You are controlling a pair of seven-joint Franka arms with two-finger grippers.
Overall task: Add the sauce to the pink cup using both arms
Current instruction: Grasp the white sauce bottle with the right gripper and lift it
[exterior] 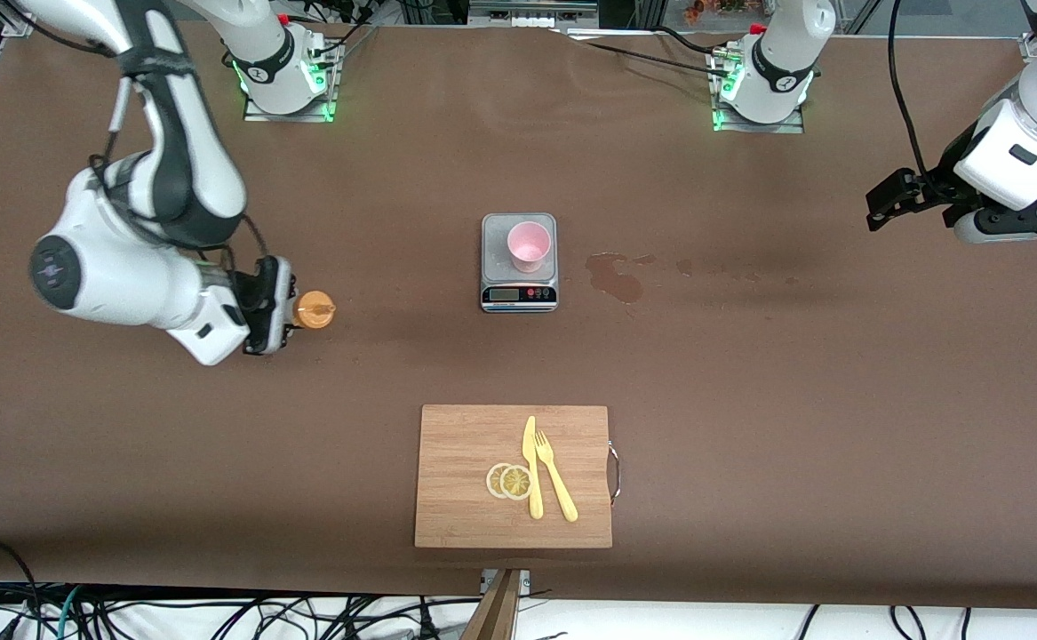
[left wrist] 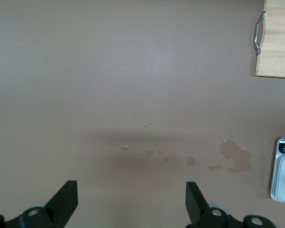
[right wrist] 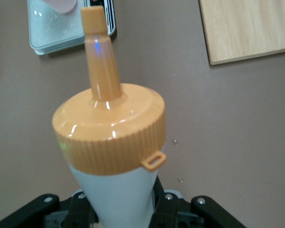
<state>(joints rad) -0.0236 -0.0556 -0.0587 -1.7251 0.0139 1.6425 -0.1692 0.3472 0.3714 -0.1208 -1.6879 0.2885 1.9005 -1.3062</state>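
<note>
A wide brown matte table surface (exterior: 749,400) fills the scene. Black and white loose cables (exterior: 216,618) lie on the floor just below its edge nearest the front camera.

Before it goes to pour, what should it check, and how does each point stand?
1. Sauce bottle gripped by right gripper: ok.
2. Cup upright on the scale: ok.
3. Nozzle open for pouring: cannot tell.
4. Bottle over the cup: not ok, it is toward the right arm's end of the table.
5. Left gripper open, empty, waiting over its own end of the table: ok.
6. Table dry beside the scale: not ok, brown stains.
</note>
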